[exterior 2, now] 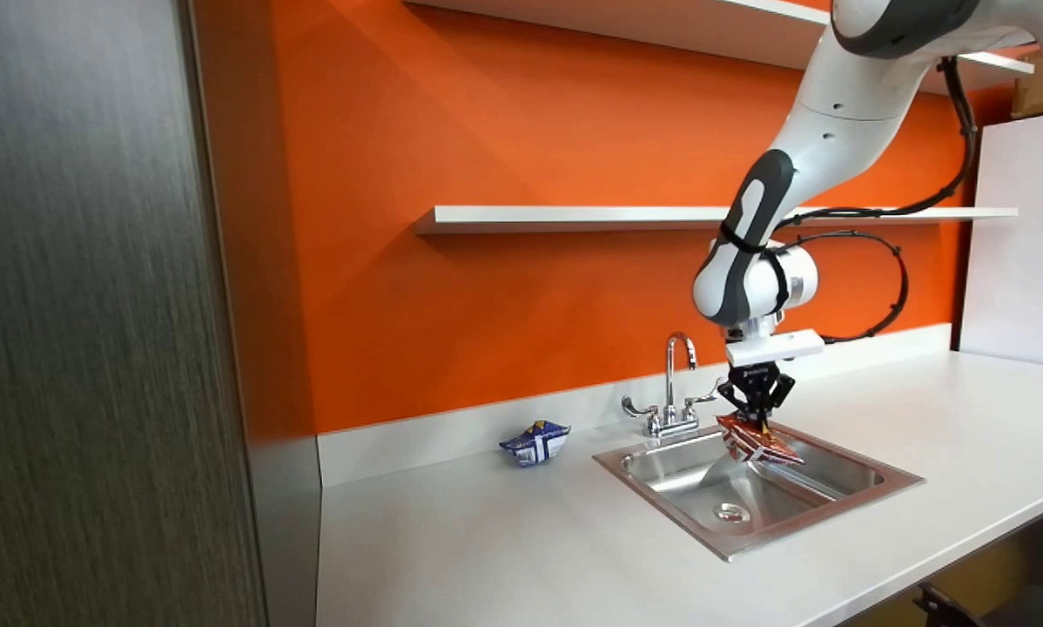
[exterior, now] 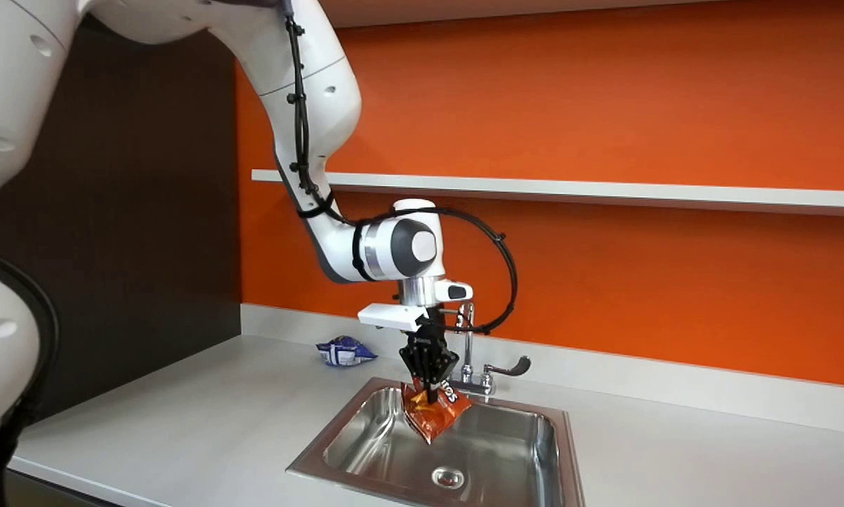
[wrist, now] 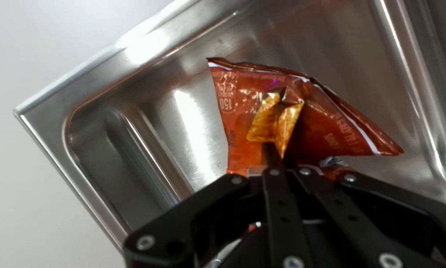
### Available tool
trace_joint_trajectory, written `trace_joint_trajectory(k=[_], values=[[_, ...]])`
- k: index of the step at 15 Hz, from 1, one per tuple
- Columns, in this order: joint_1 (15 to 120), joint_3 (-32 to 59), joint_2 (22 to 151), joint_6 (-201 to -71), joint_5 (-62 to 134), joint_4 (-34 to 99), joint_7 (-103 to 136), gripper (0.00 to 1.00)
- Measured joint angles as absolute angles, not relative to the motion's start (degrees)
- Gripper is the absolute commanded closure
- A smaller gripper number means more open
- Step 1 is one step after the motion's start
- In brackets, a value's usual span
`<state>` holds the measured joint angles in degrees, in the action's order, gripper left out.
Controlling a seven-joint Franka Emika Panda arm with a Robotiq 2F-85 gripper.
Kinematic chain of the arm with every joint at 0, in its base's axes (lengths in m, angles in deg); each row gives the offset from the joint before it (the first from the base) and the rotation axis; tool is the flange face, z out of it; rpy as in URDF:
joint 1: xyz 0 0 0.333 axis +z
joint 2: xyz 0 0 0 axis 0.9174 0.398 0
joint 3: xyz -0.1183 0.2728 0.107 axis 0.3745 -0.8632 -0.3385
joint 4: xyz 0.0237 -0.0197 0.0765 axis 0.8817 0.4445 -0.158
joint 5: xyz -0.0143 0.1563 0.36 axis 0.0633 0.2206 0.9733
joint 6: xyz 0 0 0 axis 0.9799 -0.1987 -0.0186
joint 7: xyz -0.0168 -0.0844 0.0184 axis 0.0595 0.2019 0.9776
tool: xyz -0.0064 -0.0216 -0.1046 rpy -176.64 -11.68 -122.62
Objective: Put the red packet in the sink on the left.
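Observation:
The red packet (exterior: 430, 422) hangs from my gripper (exterior: 431, 394) over the basin of the stainless-steel sink (exterior: 572, 458). In an exterior view the packet (exterior 2: 752, 446) hangs over the middle of the sink (exterior 2: 671, 507), about at rim height. In the wrist view my gripper (wrist: 277, 158) is shut on the crinkled middle of the packet (wrist: 241, 108), which spreads out on both sides of the fingers. The sink's rim (wrist: 46, 119) and basin show below it. The fingertips are partly hidden by the packet's folds.
A small blue and white packet (exterior: 344, 351) lies on the counter (exterior: 203, 408) near the back wall. The chrome faucet (exterior 2: 670, 383) and its lever handles (exterior: 510, 367) stand behind the sink. A white shelf (exterior: 570, 186) runs along the orange wall.

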<state>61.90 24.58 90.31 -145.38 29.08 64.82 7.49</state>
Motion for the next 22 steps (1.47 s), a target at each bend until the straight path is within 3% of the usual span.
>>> trace_joint_trajectory(k=[22], values=[[63.81,24.14,110.9,-151.77,29.96,56.01,7.41,1.0]])
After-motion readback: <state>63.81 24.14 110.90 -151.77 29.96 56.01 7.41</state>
